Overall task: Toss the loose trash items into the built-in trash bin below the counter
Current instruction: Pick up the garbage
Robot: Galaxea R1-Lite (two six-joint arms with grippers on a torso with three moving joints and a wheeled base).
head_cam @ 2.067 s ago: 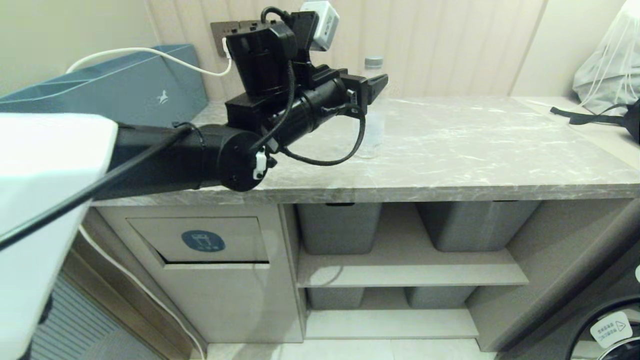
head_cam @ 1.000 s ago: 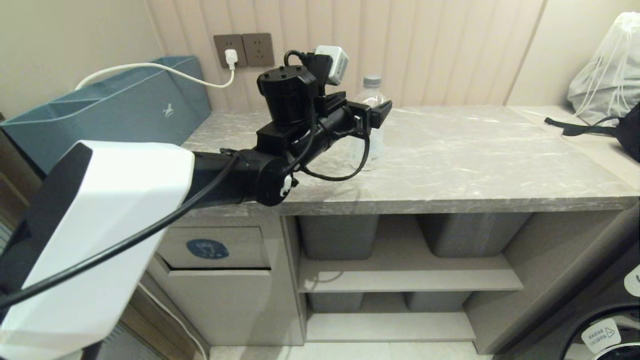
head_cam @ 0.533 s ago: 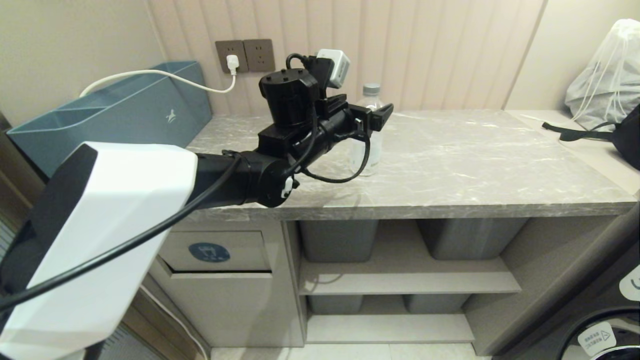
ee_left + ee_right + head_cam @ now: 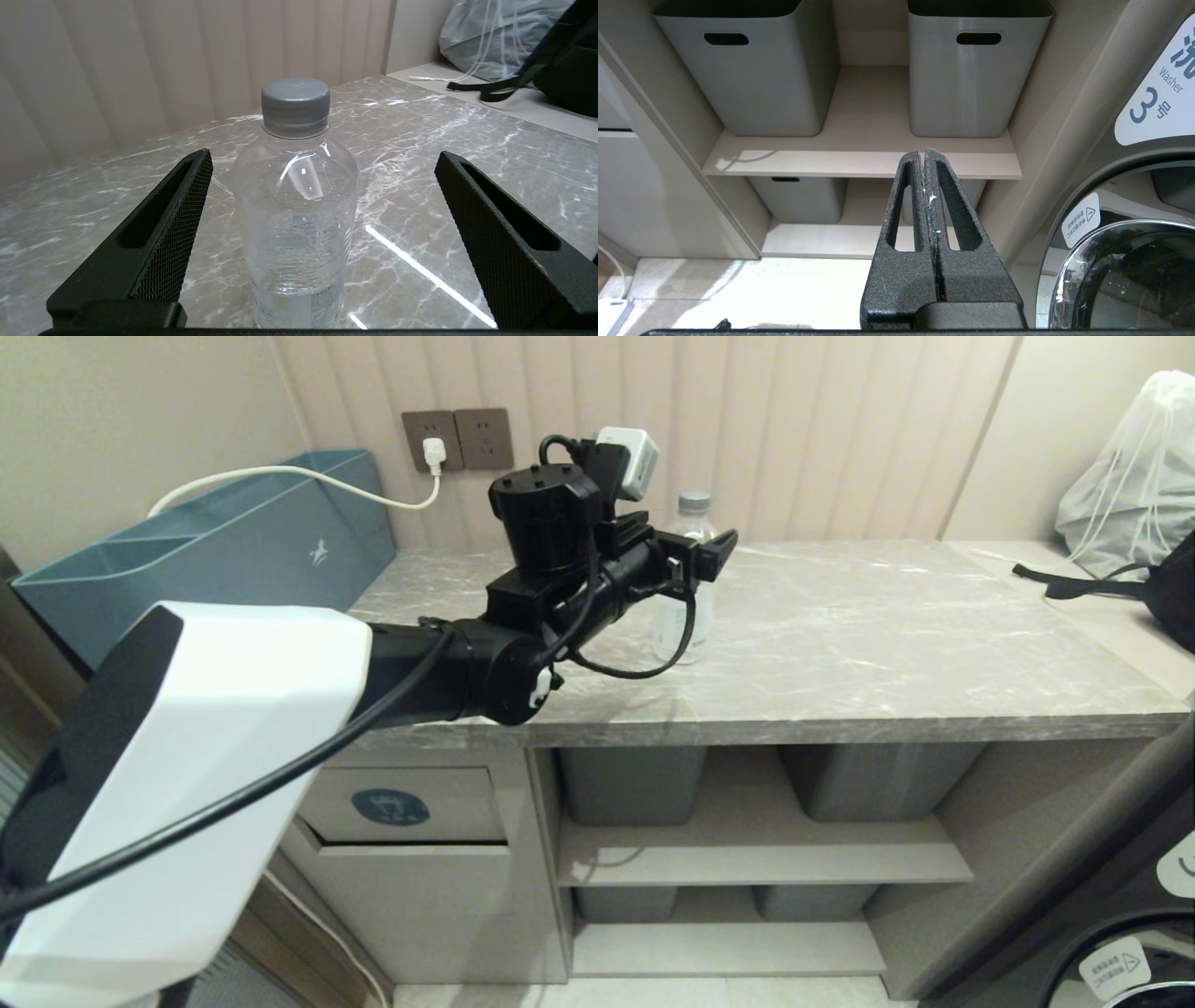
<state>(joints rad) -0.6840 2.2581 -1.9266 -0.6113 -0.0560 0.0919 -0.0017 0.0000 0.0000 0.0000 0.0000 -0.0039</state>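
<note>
Right, what we see:
Landmark: counter (image 4: 887, 644), grey-brown marble slab with white veining.
Bottle: we see one clear bottle (image 4: 295, 210) with a grey cap, upright on the counter, towards its front edge, away from the ribbed wall; pale label low on its body.
Left gripper: the left gripper (image 4: 322, 163) hangs level over the counter, fingers (image 4: 173, 219) spread wide, one either side of the bottle; we see a clear gap on both sides, nothing held.
Right gripper: the right gripper (image 4: 927, 158) sits low in front of the shelves under the counter, fingers pressed together, empty.
Trash bin: built-in trash bin (image 4: 401, 807) below the counter's left end, flap with a blue oval sticker.
Grey bins: grey bins (image 4: 747, 70) with handle slots on the shelves under the counter, right of the trash bin.
Blue box: blue box (image 4: 224, 546) left of the counter, white cable over it.
Bag: white bag (image 4: 1130, 476) past the counter's right end.
</note>
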